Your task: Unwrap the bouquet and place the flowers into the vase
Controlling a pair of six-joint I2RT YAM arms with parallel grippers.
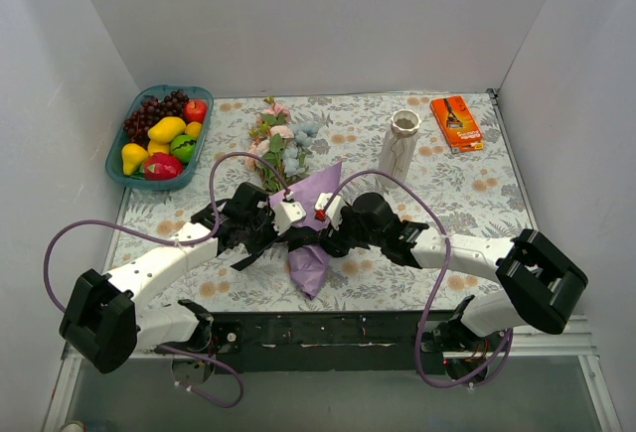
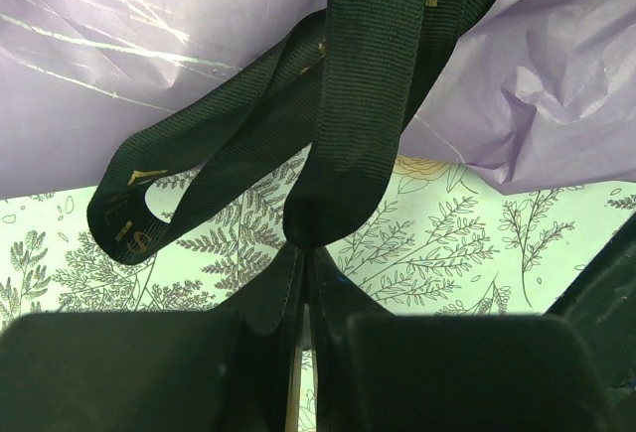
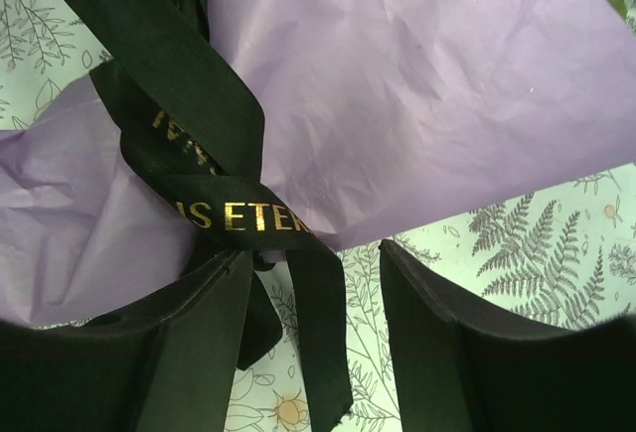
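The bouquet point(image 1: 310, 228) lies on the table between my two arms, its purple paper cone pointing toward me. The flowers point(image 1: 279, 143) with pink and pale blue blooms stick out of its far end. A black ribbon point(image 2: 378, 74) with gold lettering is tied around the paper point(image 3: 427, 104). My left gripper point(image 2: 303, 253) is shut on a loop of that ribbon, beside the cone's left side point(image 1: 281, 233). My right gripper point(image 3: 313, 253) stands open at the cone's right side point(image 1: 328, 238), with a ribbon tail point(image 3: 320, 343) hanging between its fingers. The cream vase point(image 1: 400, 144) stands upright at the back right.
A teal tray point(image 1: 119, 166) of toy fruit sits at the back left. An orange box point(image 1: 456, 122) lies at the back right, beyond the vase. White walls close in the flower-print tablecloth point(image 1: 477, 194) on three sides.
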